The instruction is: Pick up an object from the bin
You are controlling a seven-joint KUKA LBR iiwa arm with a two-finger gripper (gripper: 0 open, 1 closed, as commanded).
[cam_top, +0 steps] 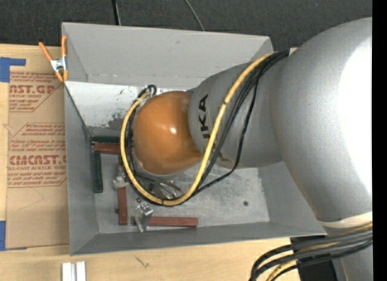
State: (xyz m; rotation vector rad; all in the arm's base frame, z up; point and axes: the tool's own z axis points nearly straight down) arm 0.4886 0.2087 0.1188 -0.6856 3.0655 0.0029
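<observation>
Well, our gripper (145, 208) hangs lower-left in the bin (169, 44); a brown stick (172, 221) lies just beside it, long axis left-right along the near wall. Grip state: we can't tell.

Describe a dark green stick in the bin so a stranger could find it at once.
In the grey metal bin, go to the floor left of the arm's orange cover. Close by the left wall lies a dark green stick, pointing up and down the view. Its neighbours are reddish-brown sticks; another green one lies left-right just above it.
</observation>
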